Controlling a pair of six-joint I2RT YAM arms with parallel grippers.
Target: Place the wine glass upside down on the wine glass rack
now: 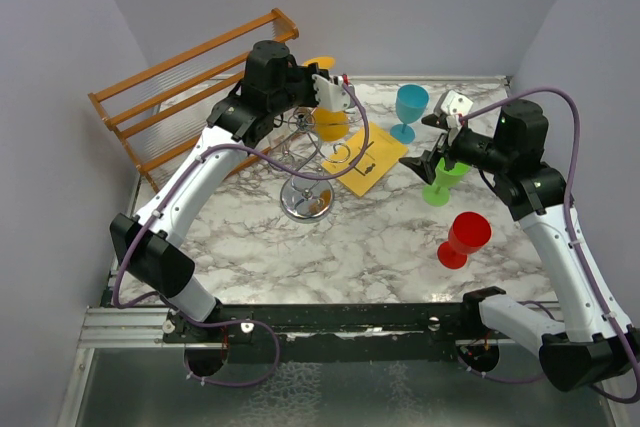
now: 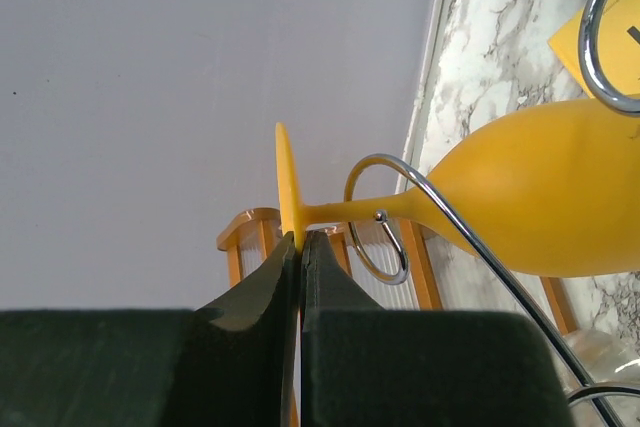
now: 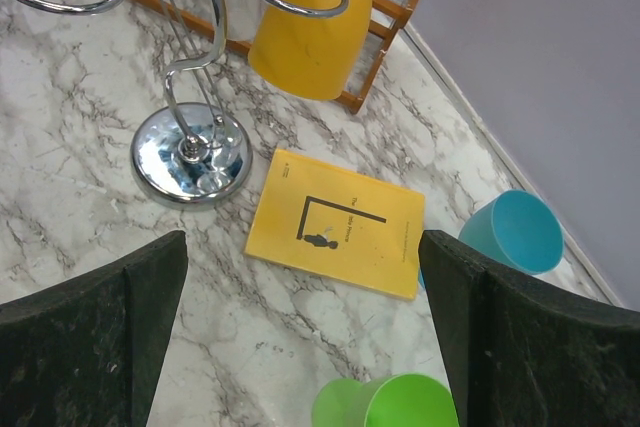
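While my left gripper point(image 2: 300, 243) is squeezed tight on the thin flat foot of the yellow wine glass point(image 2: 540, 197), the glass is upside down. Its bowl points down at the marble table point(image 1: 360, 247) and its foot is on top. My two fingers are pressed together with only the edge of the foot between them. The thin stem of the glass sits right at one curly arm of the wine glass rack point(image 3: 190, 157). The little ball on the end of that wire is touching the stem. I cannot tell if the wire is carrying the glass. The bowl hangs up in the air, beside the middle post of the rack and above its round shiny base.

My right gripper point(image 3: 303, 257) is spread very wide and holds nothing. It hovers over the table. Below it lie a yellow book point(image 3: 335, 222), a green glass point(image 3: 390, 402) and a blue glass point(image 3: 515, 232).
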